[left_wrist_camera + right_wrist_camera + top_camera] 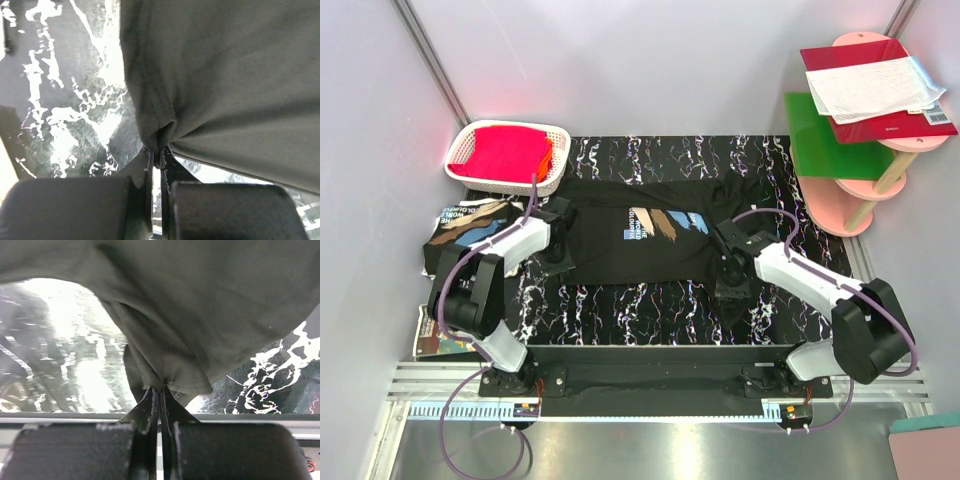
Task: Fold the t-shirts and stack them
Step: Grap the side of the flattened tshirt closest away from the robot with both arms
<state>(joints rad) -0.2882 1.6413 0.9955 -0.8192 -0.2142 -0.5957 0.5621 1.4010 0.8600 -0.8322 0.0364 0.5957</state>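
Quick update from our bench. Starting right at the fingers: the left gripper [159, 152] is squeezed together on a pinched pucker at the edge of the t-shirt [640, 245]. The right gripper [161, 387] is clamped the same way on a bunched fold of the same shirt. In both wrist views the dark cloth fans out from the fingertips and fills most of the frame, with the black marbled mat [650, 305] showing alongside it.

From above, that shirt lies spread on the mat, stretched between the two grippers, so its long axis runs straight from one hand to the other. The chest print faces up and sits sideways, with the lettering on the left gripper's side and the brush strokes trailing toward the right gripper. We can't tell which end is the collar. A rumpled bit of cloth sits just beyond the right gripper.

Outboard of the left gripper, at the mat's edge, there's a second t-shirt [470, 225] folded into a flat rectangle, print partly showing. Farther out past the left gripper is a white basket [510, 126] holding red cloth [510, 155]. Well beyond the right gripper, off to its outer side, is a pink tiered stand [855, 205] with a green sheet [820, 135] and a red book [885, 128] topped with white papers [875, 85].
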